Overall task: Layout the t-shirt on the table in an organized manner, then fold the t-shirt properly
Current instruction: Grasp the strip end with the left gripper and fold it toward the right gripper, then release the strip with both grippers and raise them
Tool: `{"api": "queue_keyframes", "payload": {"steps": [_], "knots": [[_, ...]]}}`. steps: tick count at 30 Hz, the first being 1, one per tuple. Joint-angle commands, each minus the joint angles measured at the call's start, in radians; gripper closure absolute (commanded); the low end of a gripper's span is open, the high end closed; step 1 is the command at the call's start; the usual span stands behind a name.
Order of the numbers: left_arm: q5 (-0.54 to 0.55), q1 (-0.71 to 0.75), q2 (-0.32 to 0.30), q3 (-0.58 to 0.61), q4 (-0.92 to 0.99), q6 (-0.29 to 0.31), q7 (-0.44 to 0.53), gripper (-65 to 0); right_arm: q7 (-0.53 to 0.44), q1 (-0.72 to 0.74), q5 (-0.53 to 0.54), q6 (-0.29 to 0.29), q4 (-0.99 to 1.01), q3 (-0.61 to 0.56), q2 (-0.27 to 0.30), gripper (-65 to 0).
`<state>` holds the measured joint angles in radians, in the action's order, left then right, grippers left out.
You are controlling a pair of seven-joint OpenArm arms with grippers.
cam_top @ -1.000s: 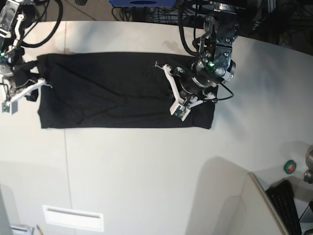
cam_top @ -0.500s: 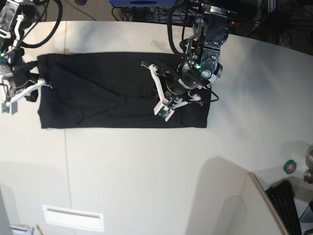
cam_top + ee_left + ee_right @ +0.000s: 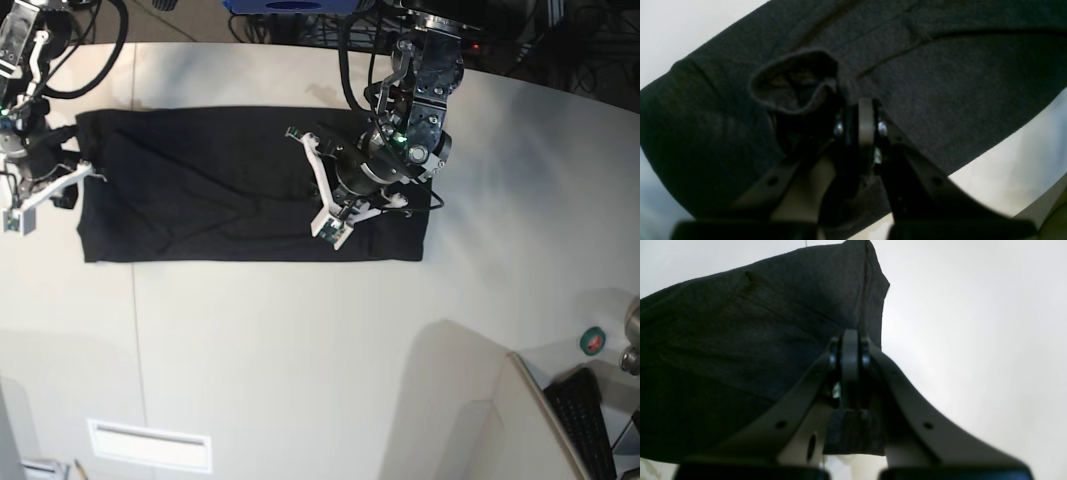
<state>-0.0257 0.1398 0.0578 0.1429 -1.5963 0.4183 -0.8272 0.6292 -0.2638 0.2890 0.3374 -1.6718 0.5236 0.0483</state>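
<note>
Black cotton, two clamps: the t-shirt [image 3: 230, 185] lies as a long dark band across the far half of the table [image 3: 300, 350], print not visible from the base view. The left gripper [image 3: 858, 110] sits over the band's right portion, jaws pressed nearly together on a pinch of cloth; a small puckered loop of fabric stands up just beside its tips in the wrist view. At the opposite end the right gripper [image 3: 850, 350] is clamped tight at the shirt's edge, cloth draping away from it on one side, bare tabletop on the other. In the base view the left gripper [image 3: 345, 190] is well inboard of the band's right end; the right gripper [image 3: 45, 180] is at the far left end, touching the fabric.

Judgement: looks like a mid-fold carry, w/ the left arm bringing one end over toward the middle while the right arm anchors the other end. Risks from here:
- Thin pinch on the left side could slip, esp. if the arm travels fast, dropping the layer short and crooked.
- That puckered loop may get trapped under the folded layer, leaving a lump.
- If the right end lets go or drags, the whole band could slide along the smooth top instead of folding.
- Lifting too low would bunch the cloth rather than lay it flat.
</note>
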Motion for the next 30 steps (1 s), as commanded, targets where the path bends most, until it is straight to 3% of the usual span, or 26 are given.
{"api": "queue_keyframes", "payload": {"steps": [1, 4, 8, 10, 11, 13, 17, 20, 25, 30], "knots": [[0.013, -0.012, 0.004, 0.002, -0.014, 0.001, 0.018, 0.0, -0.021, 0.008, 0.013, 0.002, -0.02, 0.003, 0.009, 0.0], [0.016, -0.018, 0.004, 0.005, -0.014, 0.001, 0.018, -2.1, -0.021, 0.008, 0.013, 0.002, -0.02, 0.003, 0.009, 0.0], [0.017, -0.032, 0.004, 0.077, 0.029, 0.001, 0.018, -32.6, -0.021, 0.005, 0.013, 0.002, -0.02, 0.003, 0.009, 0.0], [0.017, -0.056, 0.004, 0.156, 0.07, 0.001, 0.018, -42.0, -0.021, 0.005, 0.013, 0.002, -0.02, 0.003, 0.009, 0.0], [0.017, -0.064, 0.006, 0.2, 0.098, 0.001, 0.018, -43.6, -0.021, 0.005, 0.013, 0.002, -0.02, 0.003, 0.009, 0.0], [0.019, -0.068, 0.014, 0.255, 0.119, 0.001, 0.018, -42.3, -0.021, 0.004, 0.013, 0.002, -0.02, 0.003, 0.009, 0.0], [0.019, -0.056, 0.029, 0.258, 0.055, 0.001, 0.016, -35.2, -0.021, 0.004, 0.013, 0.002, -0.02, 0.003, 0.009, 0.0], [0.019, -0.027, -0.005, 0.223, -0.059, 0.001, -0.007, -27.0, -0.021, 0.002, 0.013, 0.002, -0.02, 0.003, 0.009, 0.0], [0.008, -0.018, -0.009, 0.016, -0.137, 0.001, -0.082, 0.0, -0.021, 0.004, 0.013, 0.002, -0.02, 0.003, 0.008, 0.0], [0.017, -0.007, -0.068, -0.055, -0.131, 0.001, -0.091, 0.0, -0.021, 0.007, 0.013, 0.002, -0.034, 0.003, -0.012, 0.0]]}}
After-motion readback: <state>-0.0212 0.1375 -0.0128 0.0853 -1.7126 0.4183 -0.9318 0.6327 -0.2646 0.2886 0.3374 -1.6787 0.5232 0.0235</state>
